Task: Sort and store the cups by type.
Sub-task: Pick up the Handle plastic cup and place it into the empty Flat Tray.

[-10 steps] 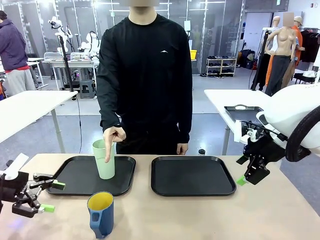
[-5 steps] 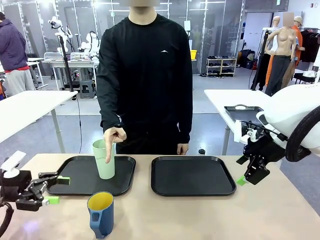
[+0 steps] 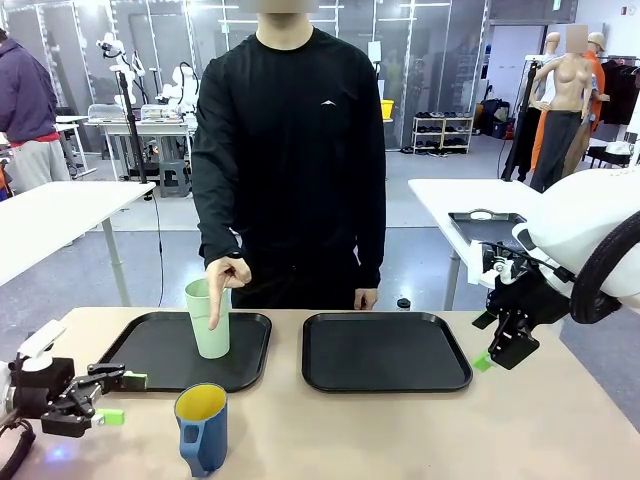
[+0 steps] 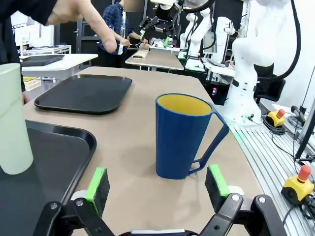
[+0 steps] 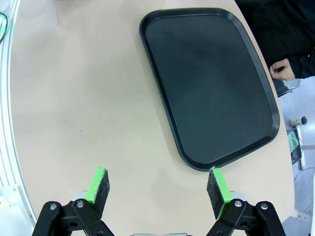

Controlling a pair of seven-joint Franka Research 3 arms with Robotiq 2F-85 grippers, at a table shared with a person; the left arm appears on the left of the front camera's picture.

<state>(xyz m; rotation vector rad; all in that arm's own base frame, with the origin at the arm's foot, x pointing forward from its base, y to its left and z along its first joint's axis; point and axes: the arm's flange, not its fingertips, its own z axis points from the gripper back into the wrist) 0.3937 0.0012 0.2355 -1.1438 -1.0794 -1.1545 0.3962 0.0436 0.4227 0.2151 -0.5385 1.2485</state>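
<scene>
Beige table [image 3: 330, 420] at the near side of a wide lab hall, with two black trays side by side on it. From the front: mint-green tumbler [image 3: 210, 320] upright on the left tray [image 3: 150, 350], toward its far edge, and the person's hand [image 3: 228, 275] just above it, index finger pointing down along its wall, probably to mark where this type belongs. Also blue mug [image 3: 202, 428] upright on the bare table just in front of that tray, not yet stored, so likely meant for the empty right tray [image 3: 385, 350]. Low over the table, left gripper [image 3: 122, 398] lying level, fingers turned toward the mug, jaws wide apart and holding nothing. Beside the outer edge of the right tray, right gripper [image 3: 486, 360] hanging tilted downward; hard to tell its jaws from here. From the left wrist: blue mug [image 4: 183, 135] straight ahead between the two green pads [image 4: 98, 184], touching neither, handle toward the right one, a good line for a grasp; mint-green tumbler [image 4: 12, 123] at the far left on its tray. From the right wrist: right gripper [image 5: 157, 189] looking down on table and right tray [image 5: 206, 83], jaws spread wide, empty.
</scene>
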